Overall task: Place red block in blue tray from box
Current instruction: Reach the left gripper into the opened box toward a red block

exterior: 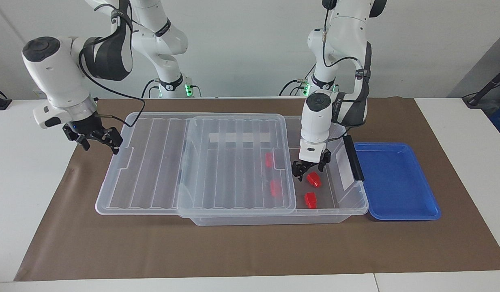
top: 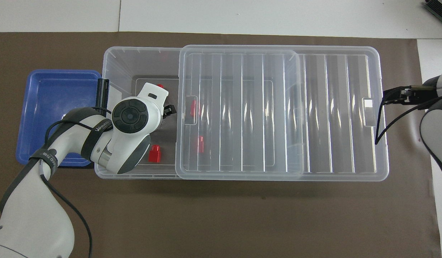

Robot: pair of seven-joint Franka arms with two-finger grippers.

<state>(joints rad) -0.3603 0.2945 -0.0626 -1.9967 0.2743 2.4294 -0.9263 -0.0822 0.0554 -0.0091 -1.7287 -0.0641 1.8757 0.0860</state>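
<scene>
The clear box point(exterior: 355, 202) stands mid-table with its lid point(exterior: 233, 162) slid toward the right arm's end, so the end by the blue tray point(exterior: 395, 182) is uncovered. My left gripper point(exterior: 310, 169) is open and low inside that uncovered end, its fingers straddling a red block point(exterior: 313, 179). Whether they touch it I cannot tell. A second red block point(exterior: 310, 200) lies farther from the robots. Two more point(exterior: 269, 159) point(exterior: 275, 187) show under the lid. In the overhead view the left wrist point(top: 134, 114) covers the straddled block. My right gripper point(exterior: 97, 140) hangs open over the mat by the lid's end.
The box's black clip handle point(exterior: 352, 158) stands at its end wall next to the tray. A brown mat point(exterior: 250, 251) covers the table under everything. The blue tray point(top: 56, 107) holds nothing that I can see.
</scene>
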